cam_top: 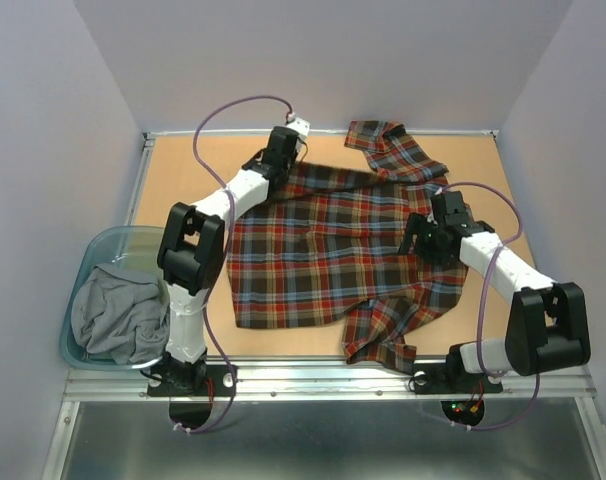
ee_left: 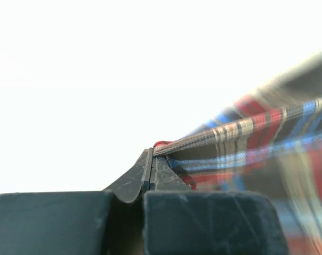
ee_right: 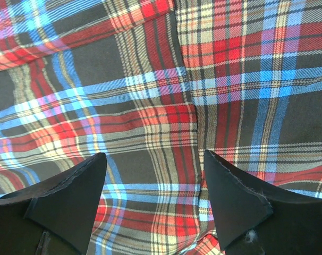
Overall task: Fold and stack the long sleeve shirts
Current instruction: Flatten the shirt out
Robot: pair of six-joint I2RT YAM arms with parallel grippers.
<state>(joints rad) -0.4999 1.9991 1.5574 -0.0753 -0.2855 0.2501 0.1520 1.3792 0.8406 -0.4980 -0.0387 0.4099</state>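
A long sleeve shirt [cam_top: 323,240] in red, dark brown, blue and yellow plaid lies spread on the tan table [cam_top: 183,170]. One sleeve [cam_top: 388,145] reaches the far edge and the other [cam_top: 383,325] is bunched at the near right. My left gripper [cam_top: 271,175] is at the shirt's far left corner. In the left wrist view it [ee_left: 152,154] is shut on the cloth's edge [ee_left: 256,138], which rises away to the right. My right gripper [cam_top: 415,243] hangs over the shirt's right side. In the right wrist view it [ee_right: 153,159] stands open above flat plaid [ee_right: 150,79].
A teal bin [cam_top: 83,260] stands on the table's left side and holds a crumpled grey garment [cam_top: 113,310]. A metal rail [cam_top: 323,380] runs along the near edge between the arm bases. Pale walls close in the far, left and right sides.
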